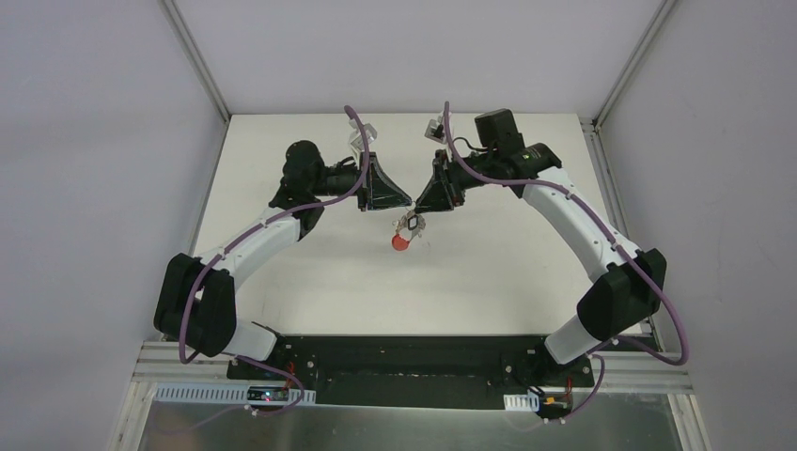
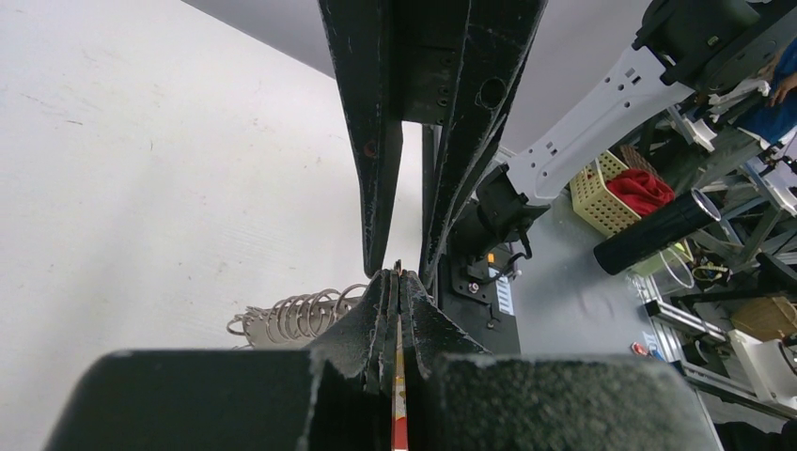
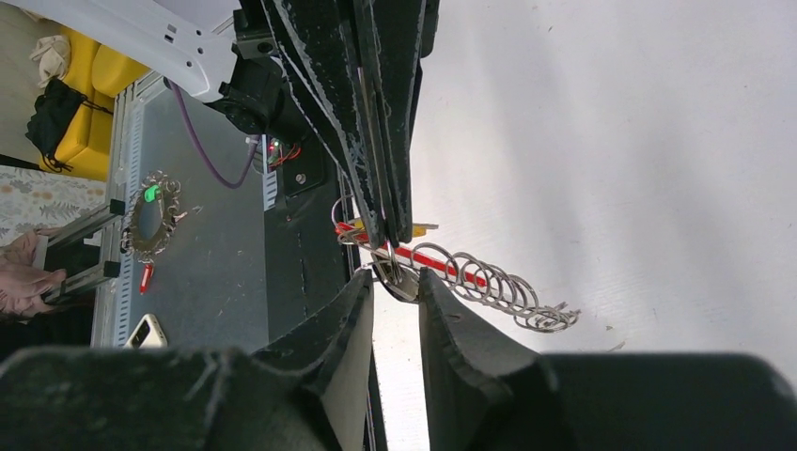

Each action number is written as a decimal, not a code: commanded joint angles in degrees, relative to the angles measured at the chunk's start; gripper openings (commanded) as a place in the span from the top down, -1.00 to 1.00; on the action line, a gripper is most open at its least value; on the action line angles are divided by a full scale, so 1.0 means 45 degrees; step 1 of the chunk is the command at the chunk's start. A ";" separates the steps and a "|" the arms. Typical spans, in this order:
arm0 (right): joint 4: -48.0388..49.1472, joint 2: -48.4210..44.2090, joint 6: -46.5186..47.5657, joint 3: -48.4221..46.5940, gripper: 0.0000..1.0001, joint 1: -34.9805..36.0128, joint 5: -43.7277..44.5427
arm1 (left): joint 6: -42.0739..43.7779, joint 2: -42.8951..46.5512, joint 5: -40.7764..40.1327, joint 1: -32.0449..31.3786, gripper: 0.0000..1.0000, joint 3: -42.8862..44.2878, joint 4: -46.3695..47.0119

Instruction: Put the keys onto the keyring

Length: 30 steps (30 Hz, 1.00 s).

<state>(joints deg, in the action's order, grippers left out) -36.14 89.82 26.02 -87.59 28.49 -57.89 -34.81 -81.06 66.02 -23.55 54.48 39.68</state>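
Red-banded and strung with silver wire loops, the crescent keyring is hanging over the white table, under two black grippers meeting tip to tip. The left gripper is clamping a thin metal loop, jaws pressed together. The right gripper is flanking a wire loop with a narrow gap; whether it is pinching cannot be told.

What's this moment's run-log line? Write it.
left claw: shut on keyring, thin metal loop | right claw: jaws parted beside wire loops, hold unclear
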 commanded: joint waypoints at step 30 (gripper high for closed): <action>-0.2222 0.0703 0.1540 -0.1197 1.00 0.1045 0.1532 | 0.8531 0.1017 -0.0559 -0.0179 0.39 0.2207 -0.9088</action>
<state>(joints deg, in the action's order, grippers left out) -42.00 91.64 30.17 -88.79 32.21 -52.12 -15.33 -80.31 65.84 -23.66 59.24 17.30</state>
